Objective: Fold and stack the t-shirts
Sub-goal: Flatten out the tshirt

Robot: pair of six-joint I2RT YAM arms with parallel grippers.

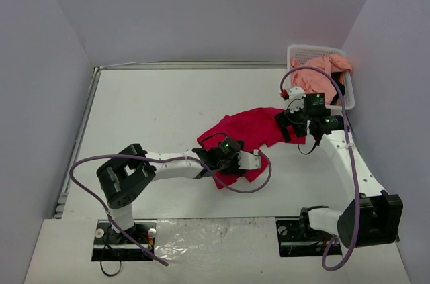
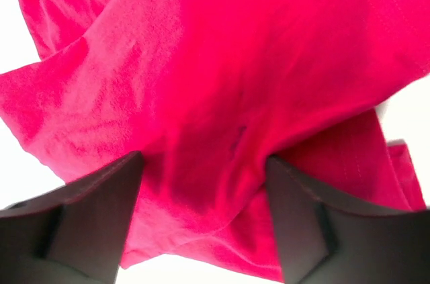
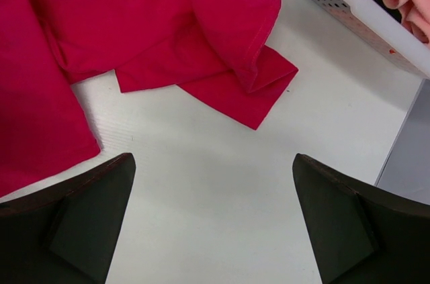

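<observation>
Red shirt needs spreading flat before any fold

Top: red shirt (image 1: 247, 129) crumpled mid-table, pink shirt (image 1: 314, 77) in basket (image 1: 316, 48). Left wrist: left gripper (image 2: 203, 160) wide, cloth between the jaws; best pinch one hem layer. Right wrist: right gripper (image 3: 211, 158) wide above table; should take sleeve (image 3: 259, 86).

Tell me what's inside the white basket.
A crumpled salmon pink shirt fills the basket, with a bit of black cloth at its right side. Whatever lies under them is covered.
</observation>
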